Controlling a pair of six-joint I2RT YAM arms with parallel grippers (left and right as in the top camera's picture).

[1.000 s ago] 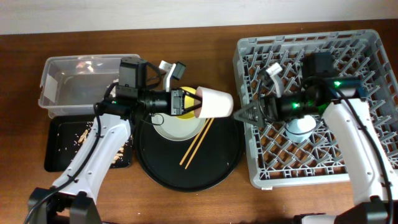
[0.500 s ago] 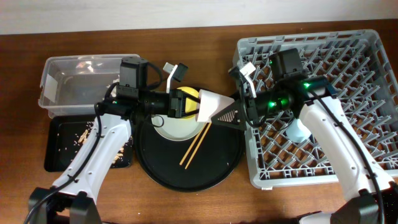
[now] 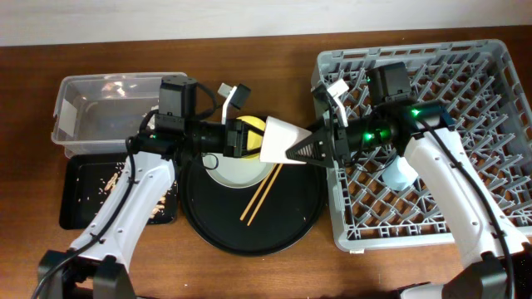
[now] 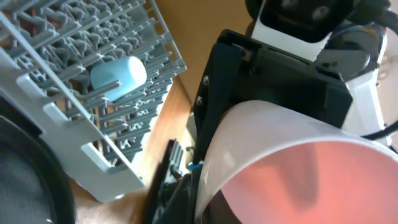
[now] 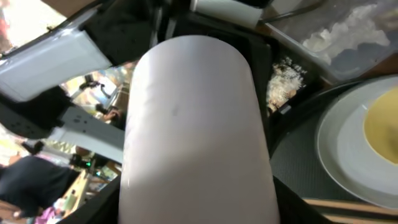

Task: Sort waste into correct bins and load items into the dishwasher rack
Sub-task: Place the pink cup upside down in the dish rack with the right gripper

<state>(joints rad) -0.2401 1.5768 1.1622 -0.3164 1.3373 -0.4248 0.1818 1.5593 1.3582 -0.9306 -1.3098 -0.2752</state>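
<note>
STEP: pink-cup handover, judged | dishwasher rack [image 3: 465, 224]: light blue cup [image 3: 401, 174] among pegs | round black tray [image 3: 283, 224]: plate [image 3: 229, 173], yellow bowl [image 3: 253, 126], chopsticks [image 3: 262, 193] | black tray [image 3: 79, 208]: food scraps [image 3: 108, 176] | pink cup [image 3: 278, 141]: mid-air, clamped by left tool [image 3: 249, 139]; right tool [image 3: 298, 152] spread at its base, contact unclear | NEXT: right closes, then left releases

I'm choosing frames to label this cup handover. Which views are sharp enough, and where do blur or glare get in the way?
Overhead: sharp and evenly lit, the pink cup has clean edges, and a green indicator light causes only a small glow. Left wrist: the cup looms close and soft, while the dishwasher rack behind it is crisp. Right wrist: the cup fills the centre, blurred and washed out to near white.
</note>
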